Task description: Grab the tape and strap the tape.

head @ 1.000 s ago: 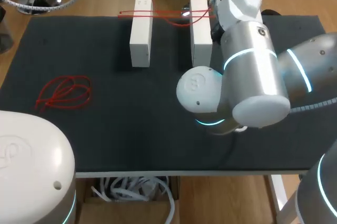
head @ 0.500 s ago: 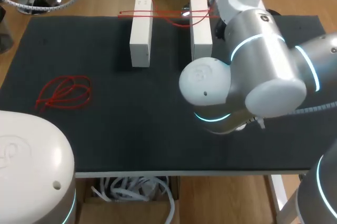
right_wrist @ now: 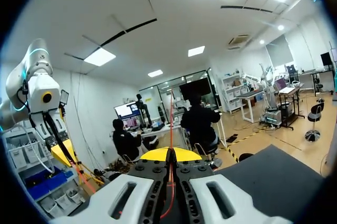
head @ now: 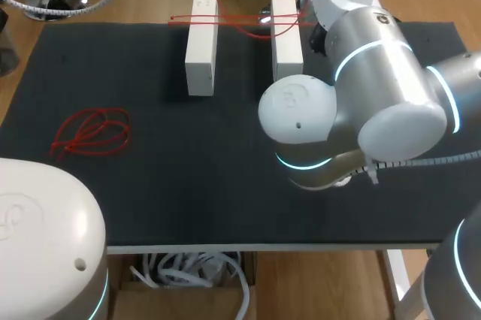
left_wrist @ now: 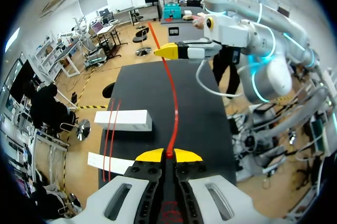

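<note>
Tape, a thin red strap [head: 225, 19], lies at the far 12 o'clock edge of the tabletop [head: 188, 185]. It is drawn across the tops of two white blocks [head: 201, 53] that stand side by side. Across them its long axis runs from 9 o'clock to 3 o'clock in the head view. Its ends lie free past the blocks; a separate red strap hangs between the two arms.

The left tool [left_wrist: 169, 155] has its yellow tips pressed together, pinching the hanging strap. In its wrist view the strap runs slack, straight ahead at 12 o'clock, to the other arm's yellow tip. The right tool [right_wrist: 169, 154] likewise pinches the strap between closed tips, and the line leaves it at 12 o'clock.

The left tool sits just past the left block and the right tool just past the right block, so each is nearest its own side. Judging by that, tightening the strap turns on the two tools pulling apart or crossing along the 9-to-3 line.

A second red bundle [head: 92, 132] lies loose at about 9 o'clock on the tabletop, well apart from the blocks.

Against the earlier frames, the right arm [head: 376, 87] has swung its elbow and forearm toward 2 o'clock, and its wrist has shifted slightly farther off. The strap over the blocks and the loose bundle look unchanged.
</note>
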